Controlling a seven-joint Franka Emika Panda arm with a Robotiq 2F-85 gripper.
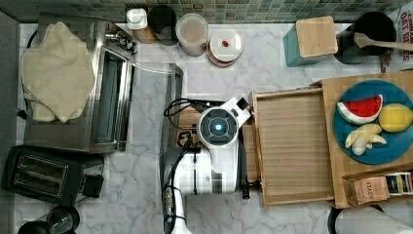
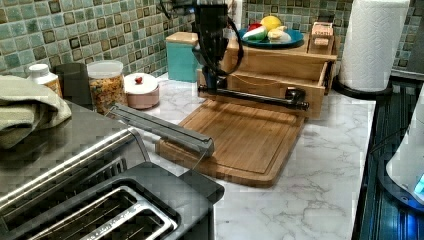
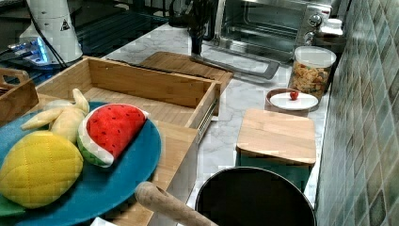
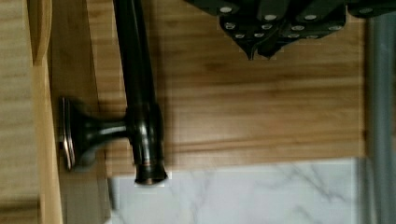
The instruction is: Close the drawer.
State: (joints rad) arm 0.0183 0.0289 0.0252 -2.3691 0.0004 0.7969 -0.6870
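The wide, shallow light-wood drawer [image 1: 292,146] stands pulled out. The black end effector [image 2: 216,84], fingers pressed together on nothing, hangs just beside its dark bar handle [image 2: 252,97].

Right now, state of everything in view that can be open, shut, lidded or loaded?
light wooden drawer: pulled out, empty
dark bar handle on the drawer front: free, gripper beside it
black gripper: fingers shut, holding nothing
silver toaster oven door: dropped open
round blue plate: loaded with toy fruit
clear cereal jar: lid on
teal canister with wooden lid: lid on
black toaster: slots empty
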